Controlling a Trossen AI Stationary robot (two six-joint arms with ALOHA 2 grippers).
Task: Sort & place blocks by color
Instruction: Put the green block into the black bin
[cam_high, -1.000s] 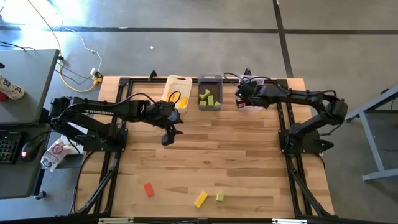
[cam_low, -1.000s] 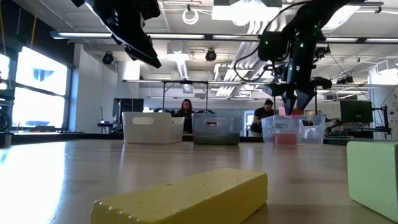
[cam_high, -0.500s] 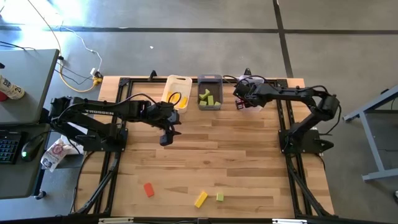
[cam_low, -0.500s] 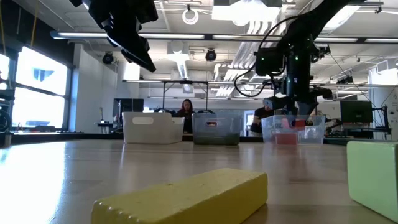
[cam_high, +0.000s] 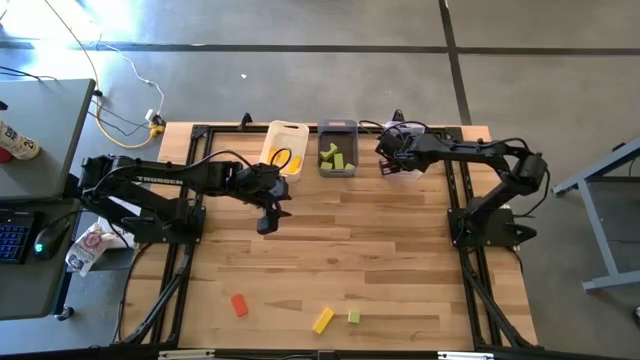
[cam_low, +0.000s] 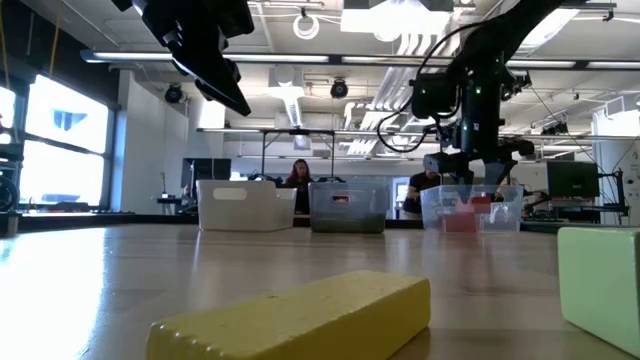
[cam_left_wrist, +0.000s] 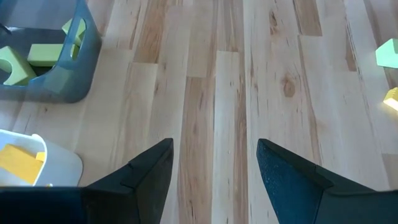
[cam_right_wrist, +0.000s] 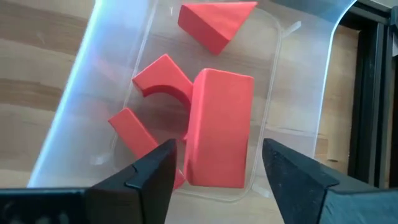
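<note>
On your pale plank worktop (cam_high: 380, 250), a yellow block (cam_low: 300, 315) lies nearest; beyond the bins, two people sit. Your right tool (cam_right_wrist: 214, 163) gapes empty over red blocks (cam_right_wrist: 217, 127) in the clear bin (cam_high: 405, 165); your left tool (cam_left_wrist: 214, 163) gapes wide.

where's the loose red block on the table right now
In the high view the loose red block lies on the table's near edge, toward the left arm's side, apart from the yellow block.

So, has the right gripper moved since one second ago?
Yes. In the low view the right gripper has shifted slightly down, staying over the clear bin, and it is now open.
</note>
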